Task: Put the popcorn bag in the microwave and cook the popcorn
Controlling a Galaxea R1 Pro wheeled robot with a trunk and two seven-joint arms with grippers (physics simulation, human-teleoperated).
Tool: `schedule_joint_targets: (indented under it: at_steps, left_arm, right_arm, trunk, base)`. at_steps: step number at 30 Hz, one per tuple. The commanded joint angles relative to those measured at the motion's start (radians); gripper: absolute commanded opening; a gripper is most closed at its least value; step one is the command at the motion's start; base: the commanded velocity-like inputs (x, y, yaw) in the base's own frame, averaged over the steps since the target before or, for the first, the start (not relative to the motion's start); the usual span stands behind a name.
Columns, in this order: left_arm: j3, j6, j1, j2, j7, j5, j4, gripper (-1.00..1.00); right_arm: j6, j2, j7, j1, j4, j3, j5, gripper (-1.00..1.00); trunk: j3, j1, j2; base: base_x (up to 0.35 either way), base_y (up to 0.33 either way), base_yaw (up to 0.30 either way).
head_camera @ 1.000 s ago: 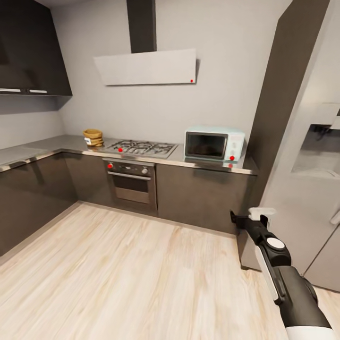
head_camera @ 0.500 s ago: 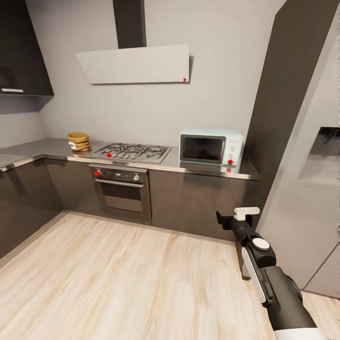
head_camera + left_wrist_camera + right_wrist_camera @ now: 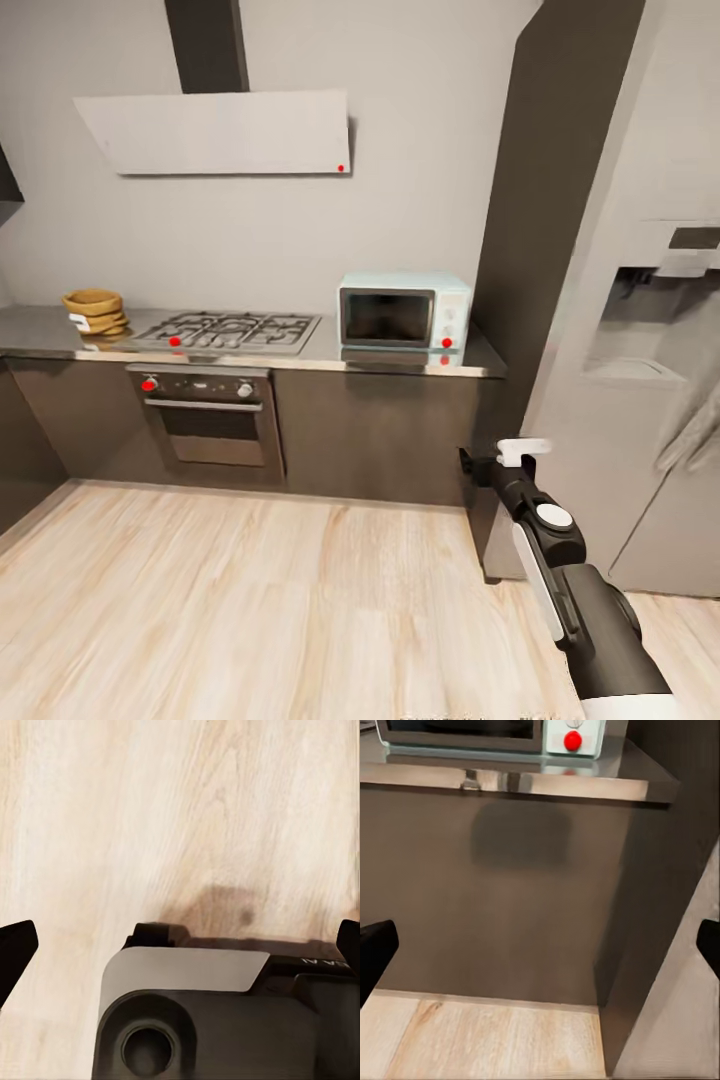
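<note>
The popcorn bag (image 3: 95, 306), tan with a white label, sits at the far left of the grey countertop (image 3: 310, 357), left of the gas hob. The mint-blue microwave (image 3: 403, 311) stands at the countertop's right end with its dark door shut; its lower edge and red knob also appear in the right wrist view (image 3: 495, 731). My right gripper (image 3: 495, 458) hangs open at cabinet height, below and right of the microwave, far from the bag. Its fingertips (image 3: 375, 949) sit wide apart with nothing between them. My left gripper (image 3: 180, 945) is open over the wood floor.
A built-in oven (image 3: 205, 420) sits under the gas hob (image 3: 230, 330), with a hood (image 3: 220, 130) above. A tall dark panel (image 3: 540, 250) and a grey fridge (image 3: 640, 400) stand close on the right. Light wood floor (image 3: 250, 600) spreads in front of the cabinets.
The whole head view has shifted: the counter, hob and microwave now sit further left and the fridge shows more. The right arm keeps its pose in the picture, gripper still open.
</note>
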State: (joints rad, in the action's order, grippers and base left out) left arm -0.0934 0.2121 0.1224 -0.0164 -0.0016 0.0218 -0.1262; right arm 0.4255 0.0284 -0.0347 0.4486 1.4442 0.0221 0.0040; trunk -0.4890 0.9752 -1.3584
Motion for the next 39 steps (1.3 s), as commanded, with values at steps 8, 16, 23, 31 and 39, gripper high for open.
schedule_joint_targets:
  at_steps: [8, 16, 23, 31, 39]
  left_arm:
    - [0.0, 0.003, -0.001, -0.001, -0.001, -0.006, 0.0, 1.0]
    - [-0.004, 0.003, -0.001, -0.001, -0.001, 0.001, 0.0, 1.0]
    - [-0.001, 0.004, -0.003, -0.001, -0.001, 0.001, 0.0, 1.0]
    - [-0.005, 0.004, -0.003, -0.001, 0.0, 0.003, 0.0, 1.0]
    - [-0.003, 0.004, -0.003, -0.001, 0.0, 0.002, 0.0, 1.0]
  right_arm:
    - [0.005, 0.002, -0.004, 0.001, 0.005, 0.002, 0.001, 1.0]
    - [-0.001, 0.002, -0.005, 0.001, 0.005, 0.001, 0.0, 1.0]
    - [-0.006, 0.004, -0.004, 0.001, 0.005, 0.003, -0.001, 1.0]
    - [-0.01, 0.004, -0.004, -0.001, 0.005, 0.003, -0.001, 1.0]
    - [-0.01, 0.004, -0.005, -0.001, 0.003, 0.002, -0.001, 1.0]
  trunk:
    - [-0.001, 0.0, -0.001]
    - [-0.001, 0.0, -0.001]
    - [-0.001, 0.0, -0.001]
    - [-0.001, 0.0, -0.001]
    - [0.002, -0.004, 0.006]
  base:
    - [0.07, 0.0, -0.266]
    - [0.332, 0.0, -0.019]
    - [0.156, 0.0, 0.0]
    - [0.334, 0.034, 0.0]
    - [0.347, 0.012, 0.0]
